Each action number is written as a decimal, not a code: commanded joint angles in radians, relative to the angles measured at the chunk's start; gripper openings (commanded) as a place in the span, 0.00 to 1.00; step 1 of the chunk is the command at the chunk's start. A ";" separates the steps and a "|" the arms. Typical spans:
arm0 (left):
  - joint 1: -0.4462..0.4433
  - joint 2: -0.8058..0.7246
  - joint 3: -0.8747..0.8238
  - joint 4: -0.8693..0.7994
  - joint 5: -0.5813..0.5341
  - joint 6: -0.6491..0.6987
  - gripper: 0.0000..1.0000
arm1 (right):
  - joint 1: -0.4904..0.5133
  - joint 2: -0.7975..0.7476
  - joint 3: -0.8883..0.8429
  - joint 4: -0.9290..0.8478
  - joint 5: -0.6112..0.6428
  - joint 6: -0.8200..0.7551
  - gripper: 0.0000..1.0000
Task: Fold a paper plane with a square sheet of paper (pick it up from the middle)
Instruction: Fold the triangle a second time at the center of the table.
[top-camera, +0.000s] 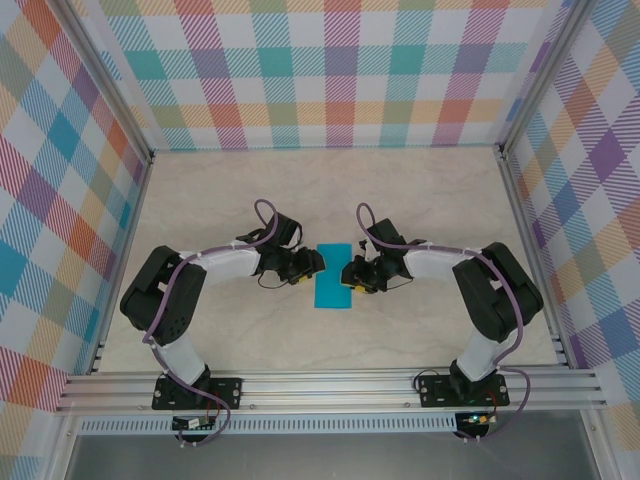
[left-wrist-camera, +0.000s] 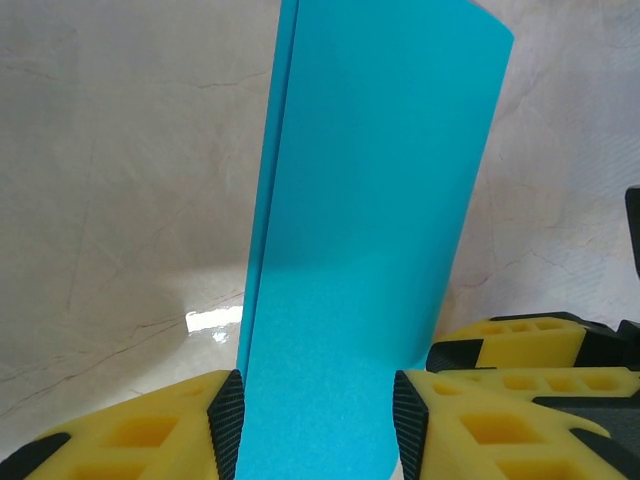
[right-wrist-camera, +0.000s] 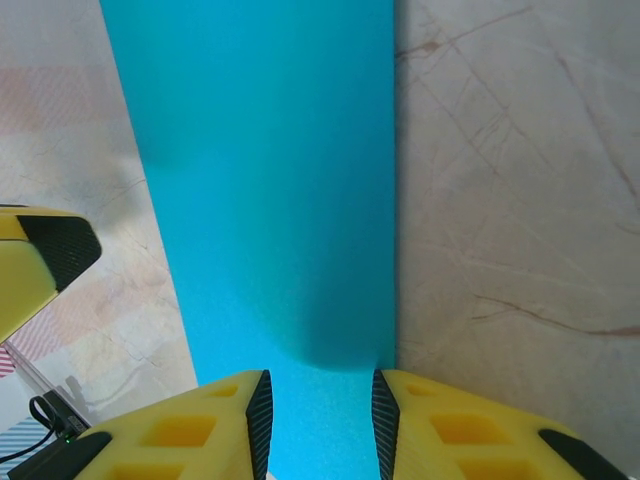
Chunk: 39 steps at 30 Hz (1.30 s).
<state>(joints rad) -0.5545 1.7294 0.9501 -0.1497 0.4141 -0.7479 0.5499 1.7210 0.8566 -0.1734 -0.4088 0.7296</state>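
Left gripper (top-camera: 309, 266) first: I am seeing its yellow fingers (left-wrist-camera: 150, 440) standing apart with the sheet of paper (top-camera: 333, 282) filling the whole gap between them. The sheet is bowing up toward the wrist camera, with a doubled layer showing along its left edge. I cannot tell whether the jaws are squeezing it or merely flanking it. The right gripper (top-camera: 352, 273) is facing it from the other side with its jaws parted and released. The same blue strip is running flat out of that gap and away across the table (top-camera: 420, 190). From above, both grippers are meeting at the sheet in the middle of the workspace, one at each long edge. Neither arm is nearer than the other. The sheet is now reading as a narrow rectangle, which I am taking as folded in half. Its long axis is running from the arm bases toward the back wall (top-camera: 330, 70), crosswise to both grippers. I am judging that the next crease depends on this alignment. The table is looking pale and marbled with a glossy patch, so thin paper may be sliding on it. Checked panels are closing in three sides, and a metal rail (top-camera: 330, 385) is crossing the near edge.
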 joint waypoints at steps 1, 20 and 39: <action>0.006 0.013 0.000 0.016 0.032 -0.012 0.46 | -0.005 0.019 -0.022 0.025 -0.022 0.014 0.34; -0.001 0.051 0.015 0.012 0.054 -0.014 0.48 | -0.028 0.014 -0.066 0.044 -0.026 0.027 0.33; -0.021 0.097 0.040 0.019 0.075 -0.007 0.49 | -0.039 -0.011 -0.083 0.036 -0.019 0.033 0.32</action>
<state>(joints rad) -0.5625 1.8030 0.9676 -0.1280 0.4614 -0.7593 0.5186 1.7180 0.8005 -0.0963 -0.4541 0.7521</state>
